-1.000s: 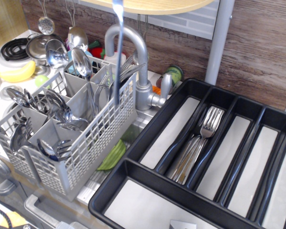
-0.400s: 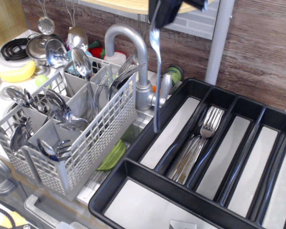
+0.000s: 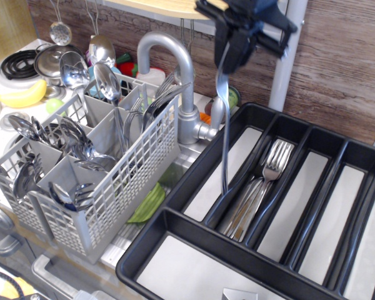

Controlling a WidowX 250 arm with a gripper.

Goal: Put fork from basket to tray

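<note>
My black gripper (image 3: 230,57) comes in from the top and is shut on the tine end of a slim silver fork (image 3: 224,134). The fork hangs almost upright, handle down, with its tip over the leftmost long compartment of the black tray (image 3: 175,220). A bunch of several silver forks (image 3: 259,187) lies in the tray's second long compartment. The light grey lattice basket (image 3: 112,190) stands to the left, holding spoons and forks in its compartments.
A grey curved faucet (image 3: 178,69) rises between the basket and the tray. A green object (image 3: 147,205) lies below the basket's right side. A stove with a pot and a yellow banana (image 3: 22,97) is at the far left. A grey post (image 3: 286,56) stands behind the tray.
The gripper has carried the fork from above the basket rightward past the faucet and lower, so the fork now hangs over the tray's left compartment.
</note>
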